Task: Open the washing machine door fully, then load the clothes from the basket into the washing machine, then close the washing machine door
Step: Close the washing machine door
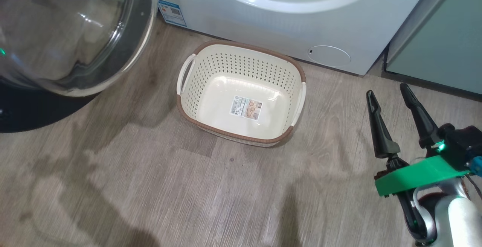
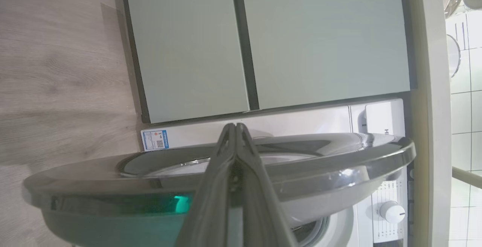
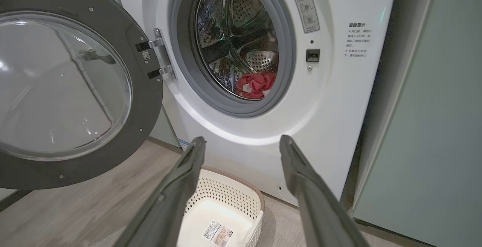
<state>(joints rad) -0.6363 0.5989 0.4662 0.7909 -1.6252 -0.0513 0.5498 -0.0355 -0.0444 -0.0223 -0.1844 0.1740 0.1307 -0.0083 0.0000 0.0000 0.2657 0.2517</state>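
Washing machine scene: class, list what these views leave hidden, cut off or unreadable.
Clothes, right wrist view: gasket hides the pile's lower part.
Basket label, head view: print too small.
Washing machine door, head view: cut by the left edge.
Left end effector, left wrist view: door contact unclear.

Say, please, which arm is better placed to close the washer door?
Left, probably: the shut left tool sits by the round black-rimmed glass door, open on that side; the open right tool hangs beyond the cream perforated basket.

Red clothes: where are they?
In the right wrist view, the red fabric clothes lie low in the perforated steel drum of the white washing machine.
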